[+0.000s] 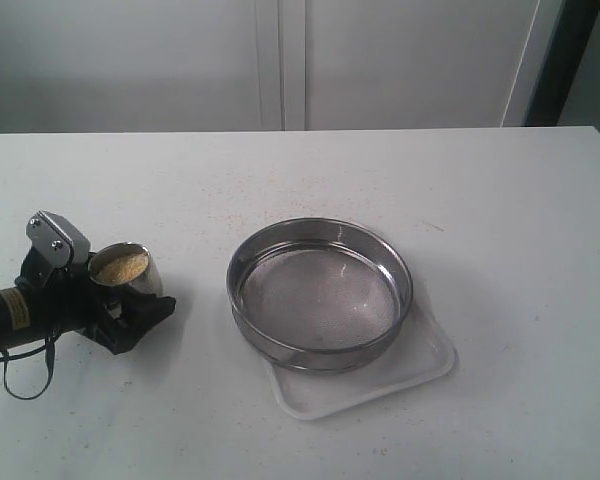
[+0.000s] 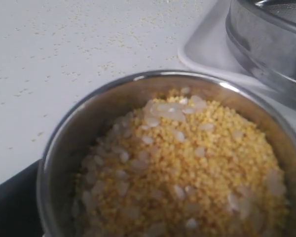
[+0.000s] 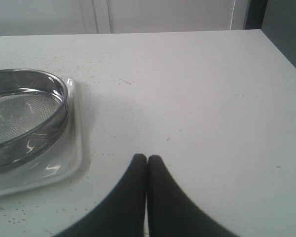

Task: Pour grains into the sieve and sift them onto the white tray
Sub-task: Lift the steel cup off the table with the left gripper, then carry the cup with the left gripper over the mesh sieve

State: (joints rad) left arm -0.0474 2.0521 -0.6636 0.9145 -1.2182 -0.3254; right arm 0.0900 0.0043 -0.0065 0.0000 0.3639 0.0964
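While one sieve (image 1: 320, 295) tops one white tray (image 1: 420, 372), one cup (image 1: 152, 279) holds grains (image 1: 119, 266)

Noting left arm (image 1: 5, 312) showing as black tube, wearing a yellow label (image 1: 17, 307); thin black cable (image 1: 25, 385) looping under it. Silver bracket (image 1: 58, 240) with two screws sitting above. Left tool (image 1: 135, 300) and right tool (image 3: 147, 160) both appearing matte black, fingers (image 3: 133, 197) tapering, round-tipped.

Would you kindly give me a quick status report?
Left end effector astride cup of grains, grip unconfirmed. Right end effector shut, empty. Sieve empty, on white tray. Path to it clear.
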